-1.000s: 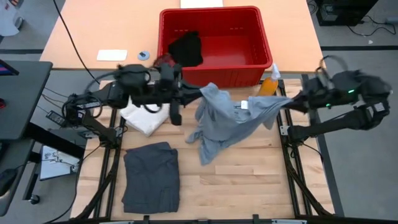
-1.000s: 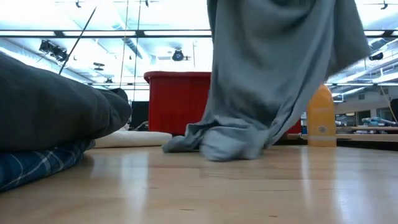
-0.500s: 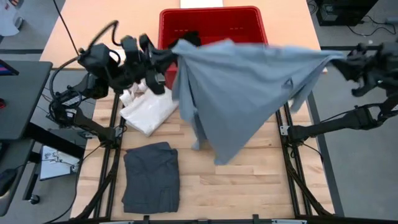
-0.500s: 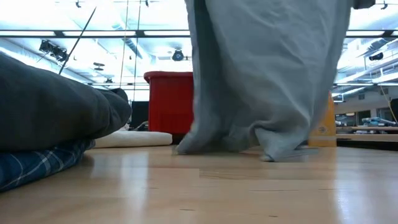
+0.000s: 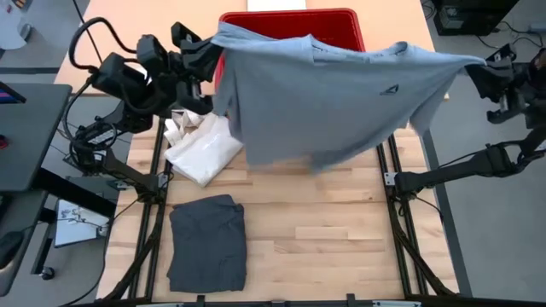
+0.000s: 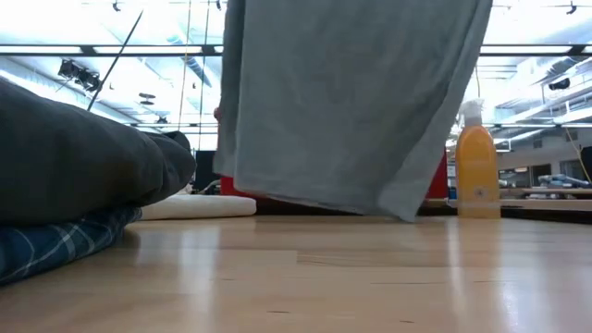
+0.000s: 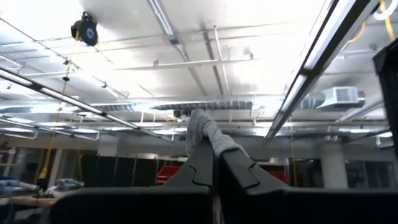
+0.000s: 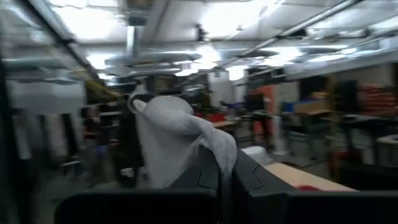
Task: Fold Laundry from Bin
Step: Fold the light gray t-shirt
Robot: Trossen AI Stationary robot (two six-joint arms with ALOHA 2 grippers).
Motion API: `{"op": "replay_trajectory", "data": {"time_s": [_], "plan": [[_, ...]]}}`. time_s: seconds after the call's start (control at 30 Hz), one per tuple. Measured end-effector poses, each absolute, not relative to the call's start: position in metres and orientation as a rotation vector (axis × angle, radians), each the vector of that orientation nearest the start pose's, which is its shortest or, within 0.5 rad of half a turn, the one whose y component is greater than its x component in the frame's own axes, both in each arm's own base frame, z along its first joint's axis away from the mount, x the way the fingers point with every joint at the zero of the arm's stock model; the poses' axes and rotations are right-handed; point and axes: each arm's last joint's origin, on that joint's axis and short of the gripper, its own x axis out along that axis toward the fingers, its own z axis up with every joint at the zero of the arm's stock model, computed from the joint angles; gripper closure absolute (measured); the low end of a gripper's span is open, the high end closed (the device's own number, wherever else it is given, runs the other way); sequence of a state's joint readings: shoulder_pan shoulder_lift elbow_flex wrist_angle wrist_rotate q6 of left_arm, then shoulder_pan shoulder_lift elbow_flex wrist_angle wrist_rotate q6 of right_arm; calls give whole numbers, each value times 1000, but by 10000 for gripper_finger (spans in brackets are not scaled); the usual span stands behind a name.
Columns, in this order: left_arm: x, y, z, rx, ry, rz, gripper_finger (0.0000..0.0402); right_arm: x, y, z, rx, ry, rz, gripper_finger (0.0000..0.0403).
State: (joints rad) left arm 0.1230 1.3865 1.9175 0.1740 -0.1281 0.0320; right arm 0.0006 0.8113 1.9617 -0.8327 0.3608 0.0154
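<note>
High view shows you a wood table [image 5: 341, 247] carrying a folded charcoal piece [image 5: 207, 241], a cream tote [image 5: 203, 150] and the red bin [image 5: 235, 19] at the far edge. Both arms are raised; the left gripper [image 5: 207, 43] and right gripper [image 5: 479, 70] are each clamped on the light grey shirt [image 5: 328, 94], which hangs stretched between them over the bin.
</note>
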Motion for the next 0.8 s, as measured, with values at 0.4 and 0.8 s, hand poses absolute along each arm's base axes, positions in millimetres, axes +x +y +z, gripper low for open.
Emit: {"op": "replay_trajectory", "data": {"time_s": [0.4, 0.8], "plan": [[230, 67, 581, 15, -458, 395, 392, -15, -18, 569, -144, -150, -701, 393], [222, 81, 587, 7, -537, 413, 392, -19, -22, 573, -270, -100, -880, 393]]}}
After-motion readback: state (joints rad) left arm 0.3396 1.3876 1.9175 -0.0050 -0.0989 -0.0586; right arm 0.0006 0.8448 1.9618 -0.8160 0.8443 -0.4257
